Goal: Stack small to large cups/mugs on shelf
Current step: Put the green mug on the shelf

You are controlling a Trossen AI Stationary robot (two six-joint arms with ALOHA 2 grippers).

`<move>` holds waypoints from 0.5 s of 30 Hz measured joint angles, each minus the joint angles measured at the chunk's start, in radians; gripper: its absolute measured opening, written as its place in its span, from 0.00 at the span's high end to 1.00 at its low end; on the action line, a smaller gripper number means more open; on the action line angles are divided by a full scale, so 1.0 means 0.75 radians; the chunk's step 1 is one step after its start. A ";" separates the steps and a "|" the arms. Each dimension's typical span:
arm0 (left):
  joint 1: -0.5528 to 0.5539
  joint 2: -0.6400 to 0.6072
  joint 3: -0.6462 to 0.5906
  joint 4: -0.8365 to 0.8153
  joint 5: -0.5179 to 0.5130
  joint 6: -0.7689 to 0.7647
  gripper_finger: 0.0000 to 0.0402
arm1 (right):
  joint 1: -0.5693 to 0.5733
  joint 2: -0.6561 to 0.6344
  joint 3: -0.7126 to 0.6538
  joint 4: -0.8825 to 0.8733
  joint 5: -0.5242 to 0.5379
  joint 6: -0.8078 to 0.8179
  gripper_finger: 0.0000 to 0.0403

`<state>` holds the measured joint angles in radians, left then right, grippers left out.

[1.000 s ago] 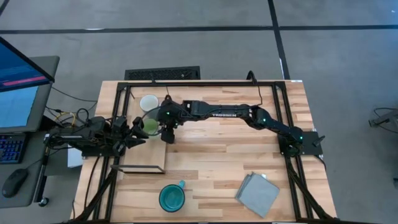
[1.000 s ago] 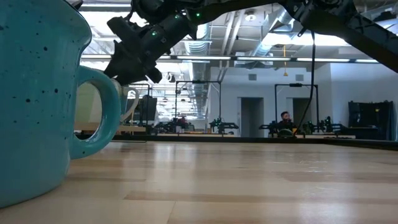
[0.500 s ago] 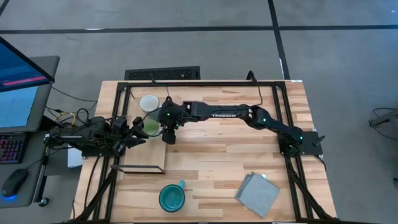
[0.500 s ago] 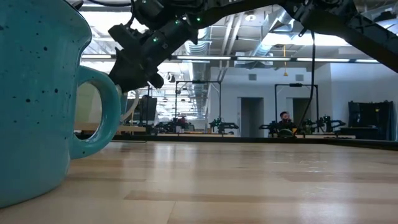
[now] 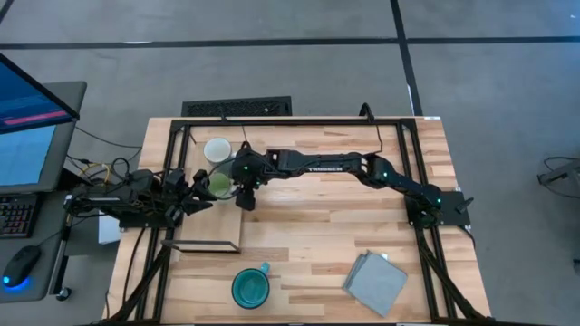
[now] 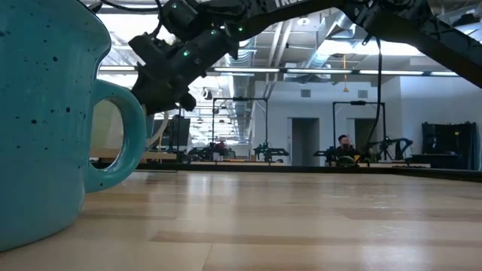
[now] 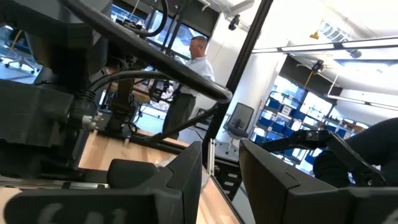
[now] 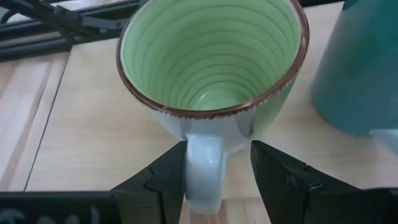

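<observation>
Item: light-green mug (image 8: 211, 68), upright on the shelf (image 5: 222, 237) at far left, just beside the white mug (image 5: 217, 149).

Step in hand, as I judge it: taking hold of the green mug by its handle (image 8: 202, 171).

Right gripper (image 8: 217, 180): arm stretched across the table from the right, fingers apart either side of the handle, not yet closed on it.

Next move: close on the handle squarely, then lift straight.

Left gripper (image 7: 221, 180): waiting at the table's left edge, fingers apart, holding nothing.

Teal mug (image 5: 250, 288): near edge, well apart from the others.
</observation>
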<state>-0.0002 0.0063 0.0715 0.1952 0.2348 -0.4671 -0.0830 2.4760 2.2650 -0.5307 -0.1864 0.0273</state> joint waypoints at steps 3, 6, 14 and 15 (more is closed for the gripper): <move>0.000 0.000 0.000 0.000 0.000 0.000 0.76 | 0.000 0.000 0.000 0.021 0.000 0.000 0.51; 0.000 0.000 0.000 -0.006 0.000 0.000 0.76 | 0.000 0.000 0.000 0.021 0.000 0.000 0.51; 0.000 0.000 0.000 -0.007 -0.006 0.000 0.75 | -0.006 0.000 0.000 0.022 0.000 0.000 0.51; 0.000 0.000 0.000 -0.006 -0.006 0.000 0.75 | -0.007 0.000 0.000 0.021 0.000 0.000 0.51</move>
<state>-0.0002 0.0063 0.0715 0.1904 0.2302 -0.4671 -0.0881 2.4760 2.2650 -0.5148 -0.1864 0.0273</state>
